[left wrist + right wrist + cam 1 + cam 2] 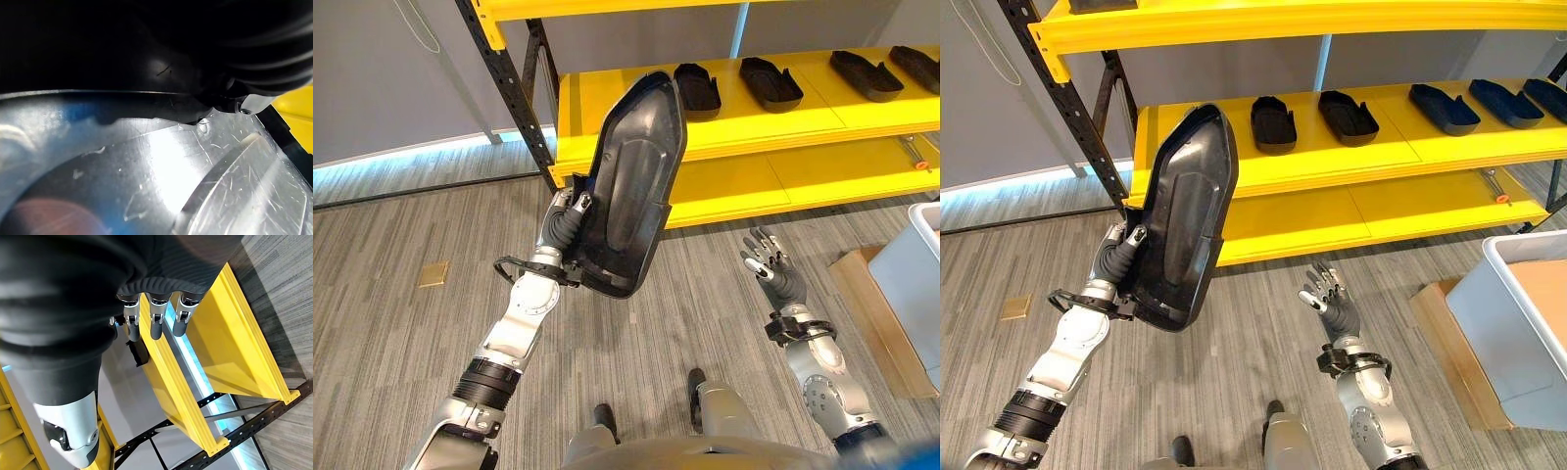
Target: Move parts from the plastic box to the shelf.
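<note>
Left hand lifting a big part toward the shelf

Left hand (570,217) is gripping the black part (636,186) upright (shelf (822,117) at 12 o'clock); right hand (771,264) is held open at 4 o'clock.

Bright, even indoor light; glare whitens the scratched part (195,186), blurred in the left wrist view.

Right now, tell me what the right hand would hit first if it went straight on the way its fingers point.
Probably the yellow shelf: the open right hand points up and forward at its lower deck's front edge, with nothing between. Depth is uncertain.
</note>
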Controlling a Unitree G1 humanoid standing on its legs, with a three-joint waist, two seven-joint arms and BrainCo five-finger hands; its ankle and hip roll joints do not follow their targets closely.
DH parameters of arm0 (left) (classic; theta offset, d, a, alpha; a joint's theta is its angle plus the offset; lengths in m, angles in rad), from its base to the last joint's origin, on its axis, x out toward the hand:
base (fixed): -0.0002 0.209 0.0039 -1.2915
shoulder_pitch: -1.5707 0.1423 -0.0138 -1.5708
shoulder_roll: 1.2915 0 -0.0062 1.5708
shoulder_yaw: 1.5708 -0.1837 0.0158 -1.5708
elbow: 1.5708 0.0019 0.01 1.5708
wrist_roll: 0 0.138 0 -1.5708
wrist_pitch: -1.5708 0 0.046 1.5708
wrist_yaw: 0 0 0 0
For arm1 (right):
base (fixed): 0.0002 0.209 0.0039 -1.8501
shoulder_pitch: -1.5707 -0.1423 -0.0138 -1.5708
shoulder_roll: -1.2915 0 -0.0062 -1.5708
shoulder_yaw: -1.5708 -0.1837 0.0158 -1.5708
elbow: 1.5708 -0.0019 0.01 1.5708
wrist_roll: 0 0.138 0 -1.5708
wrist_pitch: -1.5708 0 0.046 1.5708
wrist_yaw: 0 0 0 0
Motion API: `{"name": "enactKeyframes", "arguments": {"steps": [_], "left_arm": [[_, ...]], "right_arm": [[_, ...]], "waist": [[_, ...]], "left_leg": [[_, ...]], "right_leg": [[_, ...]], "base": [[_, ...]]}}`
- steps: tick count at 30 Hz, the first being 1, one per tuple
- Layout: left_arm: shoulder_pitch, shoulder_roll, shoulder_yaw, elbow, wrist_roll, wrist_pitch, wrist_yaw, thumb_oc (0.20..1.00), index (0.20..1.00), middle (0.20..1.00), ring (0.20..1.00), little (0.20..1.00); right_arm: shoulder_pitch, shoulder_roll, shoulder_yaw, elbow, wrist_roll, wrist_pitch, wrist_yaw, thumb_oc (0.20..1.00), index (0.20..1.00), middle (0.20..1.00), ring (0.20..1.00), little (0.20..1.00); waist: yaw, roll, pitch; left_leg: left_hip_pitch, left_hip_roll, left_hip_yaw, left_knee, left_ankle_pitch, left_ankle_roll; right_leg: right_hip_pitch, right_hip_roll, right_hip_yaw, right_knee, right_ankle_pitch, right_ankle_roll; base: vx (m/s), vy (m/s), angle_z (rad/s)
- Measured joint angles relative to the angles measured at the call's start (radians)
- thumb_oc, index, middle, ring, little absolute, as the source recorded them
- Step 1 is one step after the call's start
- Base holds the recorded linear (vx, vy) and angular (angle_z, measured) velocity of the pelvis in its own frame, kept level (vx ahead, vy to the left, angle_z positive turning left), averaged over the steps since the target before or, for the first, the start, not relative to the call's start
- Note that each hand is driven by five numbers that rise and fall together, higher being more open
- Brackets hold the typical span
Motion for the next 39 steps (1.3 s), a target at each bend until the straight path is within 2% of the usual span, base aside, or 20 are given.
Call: {"name": "enactKeyframes", "arguments": {"steps": [2,4,5,7,8,10,11,12,13,14,15,17,18,20,22,23,26,30,34,39], "left_arm": [[0.084,-0.013,0.026,-0.003,-0.034,0.007,-0.048,0.2,0.2,0.2,0.2,0.2],[0.157,-0.022,0.033,-0.001,-0.043,0.009,-0.063,0.2,0.2,0.2,0.2,0.2],[0.164,-0.01,0.032,0.002,-0.055,0.01,-0.065,0.2,0.2,0.2,0.2,0.2],[0.173,-0.015,0.012,0.005,-0.076,0.025,-0.061,0.2,0.2,0.2,0.2,0.2],[0.165,-0.019,0.011,0.002,-0.078,0.025,-0.059,0.2,0.2,0.2,0.2,0.2],[0.172,-0.026,0.011,0.014,-0.083,0.027,-0.059,0.2,0.2,0.2,0.2,0.2],[0.174,-0.034,0.009,0.037,-0.083,0.027,-0.06,0.2,0.2,0.2,0.2,0.2],[0.182,-0.061,0.007,0.051,-0.083,0.024,-0.057,0.2,0.2,0.2,0.2,0.2],[0.171,-0.059,0.013,0.033,-0.083,0.012,-0.055,0.2,0.2,0.2,0.2,0.2],[0.141,-0.039,0.022,0.024,-0.083,-0.002,-0.053,0.2,0.2,0.2,0.2,0.2],[0.157,-0.073,0.03,0.04,-0.087,0.014,-0.04,0.2,0.2,0.2,0.2,0.2],[0.194,-0.067,0.009,0.043,-0.083,0.037,-0.046,0.2,0.2,0.2,0.2,0.2],[0.174,-0.062,0.01,0.036,-0.072,0.031,-0.043,0.2,0.2,0.2,0.2,0.2],[0.162,-0.041,0.013,0.011,-0.066,0.023,-0.043,0.2,0.2,0.2,0.2,0.2],[0.111,0.018,0.021,0.007,-0.064,0.021,-0.034,0.2,0.2,0.2,0.2,0.2],[0.085,0.031,0.023,0.013,-0.065,0.025,-0.03,0.2,0.2,0.2,0.2,0.2],[0.063,0.053,0.03,0.02,-0.065,0.026,-0.001,0.2,0.2,0.2,0.2,0.2],[0.069,0.043,0.05,0.02,-0.065,0.024,0.014,0.2,0.2,0.2,0.2,0.2],[0.108,0.028,0.045,0.02,-0.064,0.024,0.008,0.2,0.2,0.2,0.2,0.2],[0.109,0.032,0.046,0.015,-0.064,0.024,0.004,0.2,0.2,0.2,0.2,0.2]], "right_arm": [[0.035,-0.011,0.001,-0.005,0.034,0.026,0.058,1.0,1.0,1.0,1.0,1.0],[0.046,-0.014,0.008,0.003,0.05,0.039,0.075,1.0,1.0,1.0,1.0,1.0],[0.043,-0.005,0.008,0.005,0.051,0.041,0.081,1.0,1.0,1.0,1.0,1.0],[0.029,-0.034,0.006,0.008,0.049,0.041,0.084,1.0,1.0,1.0,1.0,1.0],[0.006,-0.045,0.007,0.011,0.048,0.04,0.082,1.0,1.0,1.0,1.0,1.0],[-0.014,-0.04,0.005,0.013,0.048,0.041,0.075,1.0,1.0,1.0,1.0,1.0],[-0.017,-0.034,0.008,0.033,0.048,0.037,0.073,1.0,1.0,1.0,1.0,1.0],[-0.017,-0.053,0.006,0.05,0.046,0.032,0.067,1.0,1.0,1.0,1.0,1.0],[-0.013,-0.07,-0.001,0.042,0.044,0.024,0.067,1.0,1.0,1.0,1.0,1.0],[-0.006,-0.063,-0.025,0.038,0.032,0.025,0.068,1.0,1.0,1.0,1.0,1.0],[-0.038,-0.05,-0.047,0.066,0.019,0.036,0.061,1.0,1.0,1.0,1.0,1.0],[0.022,-0.048,-0.047,0.028,0.012,0.036,0.061,1.0,1.0,1.0,1.0,1.0],[0.043,-0.057,-0.037,-0.021,0.009,0.035,0.064,1.0,1.0,1.0,1.0,1.0],[0.044,-0.075,-0.005,-0.044,0.008,0.037,0.073,1.0,1.0,1.0,1.0,1.0],[0.033,-0.014,0.06,-0.025,0.009,0.043,0.071,1.0,1.0,1.0,1.0,1.0],[0.028,0.005,0.075,-0.024,0.009,0.044,0.078,1.0,1.0,1.0,1.0,1.0],[-0.006,0.031,0.108,-0.006,0.009,0.056,0.084,1.0,1.0,1.0,1.0,1.0],[-0.009,0.026,0.095,-0.006,0.01,0.058,0.094,1.0,1.0,1.0,1.0,1.0],[0.016,-0.013,0.088,-0.006,0.01,0.061,0.094,1.0,1.0,1.0,1.0,1.0],[0.005,-0.005,0.089,-0.01,0.01,0.067,0.097,1.0,1.0,1.0,1.0,1.0]], "waist": [[0.0,0.009,0.004],[0.046,0.018,0.009],[0.06,-0.021,0.024],[0.115,-0.025,0.059],[0.132,-0.02,0.09],[0.143,-0.023,0.117],[0.145,-0.003,0.116],[0.15,0.064,0.105],[0.161,0.063,0.102],[0.155,0.007,0.127],[0.15,0.037,0.169],[0.15,0.037,0.156],[0.138,0.022,0.161],[0.134,0.05,0.148],[0.146,-0.049,0.148],[0.149,-0.058,0.151],[0.162,-0.061,0.151],[0.159,-0.048,0.156],[0.141,-0.039,0.155],[0.155,-0.044,0.148]], "left_leg": [[0.05,0.008,-0.007,-0.018,0.004,0.001],[0.045,0.026,-0.013,0.046,-0.011,-0.011],[-0.049,0.006,-0.057,0.225,-0.004,-0.015],[-0.263,-0.001,-0.19,0.557,0.125,-0.018],[-0.365,-0.029,-0.254,0.686,0.15,-0.013],[-0.357,-0.024,-0.237,0.444,0.105,-0.017],[-0.329,0.007,-0.217,0.309,0.108,-0.015],[-0.301,0.106,-0.251,0.071,0.111,-0.021],[-0.297,0.155,-0.29,-0.095,0.121,-0.04],[-0.275,0.151,-0.259,-0.164,0.095,-0.068],[-0.262,0.19,-0.252,-0.075,0.086,-0.072],[-0.218,0.121,-0.235,0.035,0.085,-0.052],[-0.232,0.022,-0.218,0.1,0.065,-0.03],[-0.206,0.018,-0.211,0.035,0.147,-0.01],[-0.247,-0.043,-0.169,0.109,0.095,0.003],[-0.263,-0.058,-0.157,0.136,0.07,0.013],[-0.276,-0.073,-0.132,0.183,0.026,0.035],[-0.293,-0.086,-0.135,0.227,0.007,0.033],[-0.315,-0.071,-0.145,0.245,-0.015,0.015],[-0.383,-0.108,-0.137,0.37,-0.076,0.051]], "right_leg": [[0.048,0.007,-0.01,-0.001,-0.015,-0.007],[0.041,0.033,-0.037,0.107,-0.077,-0.03],[0.043,0.021,-0.031,0.115,-0.112,-0.091],[0.05,0.037,-0.028,0.079,-0.097,-0.116],[0.05,0.035,-0.029,0.079,-0.087,-0.13],[0.065,0.042,-0.047,0.013,-0.081,-0.118],[0.113,0.067,-0.062,-0.089,-0.071,-0.027],[0.1,0.115,-0.109,-0.003,-0.107,-0.008],[0.073,0.057,-0.105,0.193,-0.182,0.0],[0.144,-0.029,-0.022,0.131,-0.25,-0.021],[0.182,0.032,0.032,0.137,-0.257,-0.01],[0.199,0.018,0.093,0.084,-0.222,-0.002],[0.194,-0.03,0.126,0.042,-0.196,0.02],[0.178,-0.023,0.151,0.029,-0.196,0.058],[0.157,-0.106,0.161,0.006,-0.195,0.084],[0.164,-0.14,0.14,-0.014,-0.182,0.098],[0.227,-0.188,0.103,-0.108,-0.148,0.116],[0.324,-0.188,0.051,-0.219,-0.103,0.172],[0.299,-0.172,0.052,-0.196,-0.12,0.154],[0.286,-0.206,0.051,-0.175,-0.128,0.175]], "base": [[0.04,-0.225,0.06],[-0.06,-0.206,0.1],[-0.04,-0.163,0.35],[0.09,-0.048,0.25],[0.2,0.053,-0.02],[0.4,0.199,-0.15],[0.54,0.299,-0.38],[0.54,0.33,-0.38],[0.4,0.252,-0.22],[0.25,0.191,-0.24],[0.21,0.271,-0.58],[0.19,0.294,-0.98],[0.1,0.157,-0.94],[0.09,0.111,-0.73],[0.08,0.079,-0.42],[0.09,0.065,-0.34],[0.05,0.023,-0.2],[0.07,0.009,0.01],[0.08,0.027,-0.01],[0.12,0.117,0.08]]}}
